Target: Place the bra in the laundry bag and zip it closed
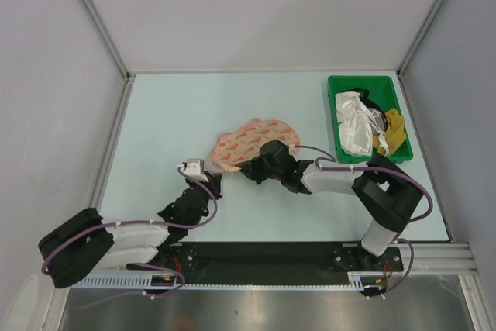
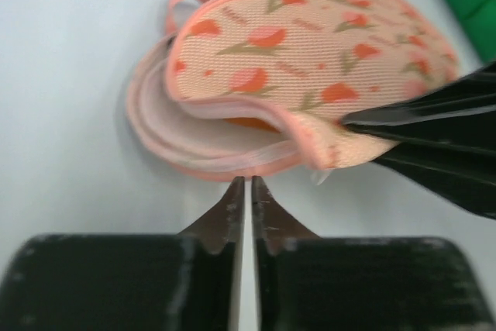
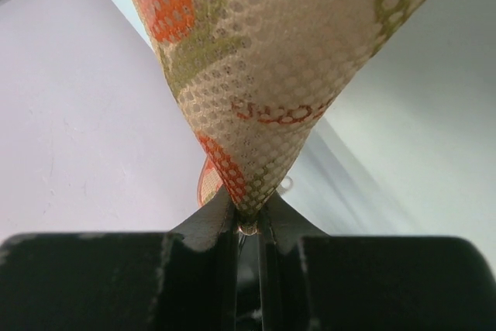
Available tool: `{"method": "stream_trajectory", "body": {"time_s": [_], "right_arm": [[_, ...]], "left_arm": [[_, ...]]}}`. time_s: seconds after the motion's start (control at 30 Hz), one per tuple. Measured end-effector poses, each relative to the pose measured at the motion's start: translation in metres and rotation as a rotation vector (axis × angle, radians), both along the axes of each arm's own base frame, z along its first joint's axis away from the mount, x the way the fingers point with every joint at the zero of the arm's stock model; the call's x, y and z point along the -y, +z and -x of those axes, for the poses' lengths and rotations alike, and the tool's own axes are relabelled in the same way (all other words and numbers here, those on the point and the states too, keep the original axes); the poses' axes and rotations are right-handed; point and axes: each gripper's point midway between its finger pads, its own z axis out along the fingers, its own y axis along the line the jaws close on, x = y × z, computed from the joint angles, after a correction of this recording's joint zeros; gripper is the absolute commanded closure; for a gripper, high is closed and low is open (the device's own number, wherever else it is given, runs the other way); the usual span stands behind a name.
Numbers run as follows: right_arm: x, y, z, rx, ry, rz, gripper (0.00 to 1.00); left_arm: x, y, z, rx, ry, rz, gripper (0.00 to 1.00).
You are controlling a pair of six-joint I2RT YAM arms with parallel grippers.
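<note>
Bright even light, soft shadows, blurry wrist close-ups

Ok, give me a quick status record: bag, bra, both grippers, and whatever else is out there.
laundry bag: centre of the table, rim gaping on the side facing the left arm, so not zipped there
bra: only an orange sliver shows inside that gap
right gripper: jaws shut on the bag's printed fabric
left gripper: jaws shut, tips at the bag's rim; they hold nothing
green bin: far right, holds white and yellow cloth items
</note>
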Motion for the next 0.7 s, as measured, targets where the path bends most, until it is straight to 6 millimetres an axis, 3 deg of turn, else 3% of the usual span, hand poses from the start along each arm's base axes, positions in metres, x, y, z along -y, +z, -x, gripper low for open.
{"method": "stream_trajectory", "body": {"time_s": [0.03,0.1,0.23,0.4,0.53,0.7], "right_arm": [[0.0,0.0,0.0,0.0,-0.001,0.0,1.0],[0.0,0.0,-0.001,0.001,-0.002,-0.001,1.0],[0.0,0.0,-0.001,0.0,-0.002,-0.001,1.0],[0.0,0.002,-0.001,0.002,-0.002,-0.003,1.0],[-0.002,0.005,-0.003,0.006,-0.002,-0.008,1.0],[-0.003,0.007,-0.003,0.008,-0.002,-0.01,1.0]], "left_arm": [[0.004,0.003,0.0,0.008,-0.018,0.011,0.69],[0.015,0.013,0.002,0.032,-0.078,0.037,0.65],[0.027,0.016,0.004,0.046,-0.143,0.051,0.67],[0.034,-0.002,0.007,0.01,-0.188,0.009,0.72],[0.039,-0.013,0.008,-0.011,-0.214,-0.019,0.67],[0.048,-0.006,0.002,0.01,-0.22,-0.006,0.64]]}}
